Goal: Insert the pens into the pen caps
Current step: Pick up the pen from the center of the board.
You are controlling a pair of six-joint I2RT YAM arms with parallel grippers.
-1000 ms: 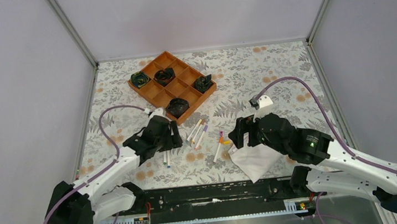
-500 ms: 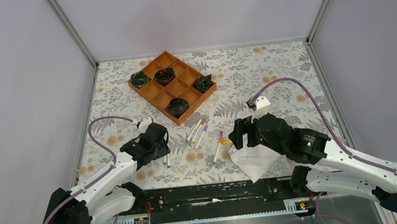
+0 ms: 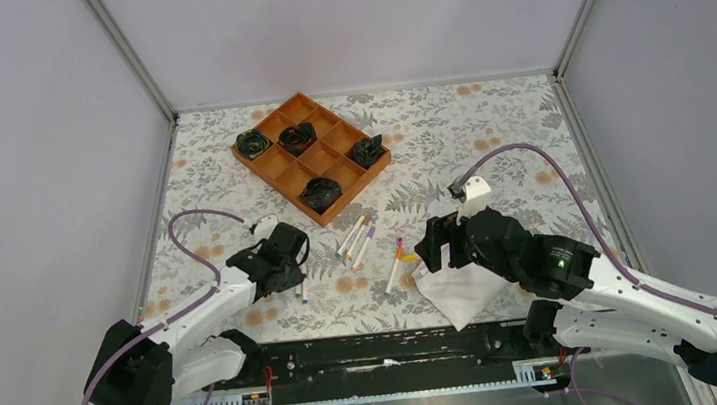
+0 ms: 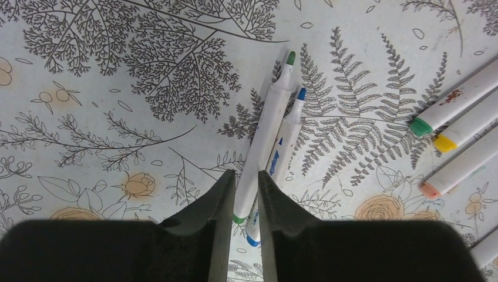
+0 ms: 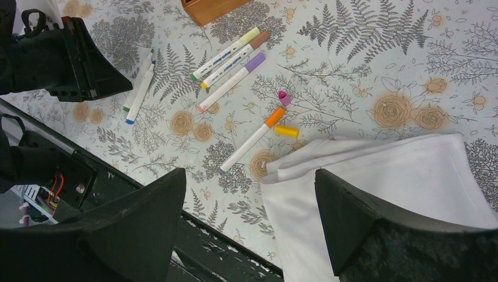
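Observation:
Two white pens lie side by side, one green-tipped (image 4: 267, 135) and one blue-tipped (image 4: 288, 141). My left gripper (image 4: 246, 173) is nearly shut just above the rear end of the green-tipped pen, not yet holding it; the blue one lies just right of it. Three more pens (image 3: 356, 238) lie in a row at mid-table. A pen with an orange end (image 5: 249, 141) lies by a pink cap (image 5: 284, 97) and a yellow cap (image 5: 286, 131). My right gripper (image 5: 249, 176) hangs open above the near edge of the mat, holding nothing.
A folded white cloth (image 5: 382, 194) lies under my right gripper, next to the yellow cap. A wooden compartment tray (image 3: 312, 157) with dark bundles stands at the back. The black rail (image 3: 380, 351) runs along the near edge.
My left gripper has drawn back toward the near left and its jaws have narrowed from wide open to a small gap above the green-tipped pen. The right arm has barely moved.

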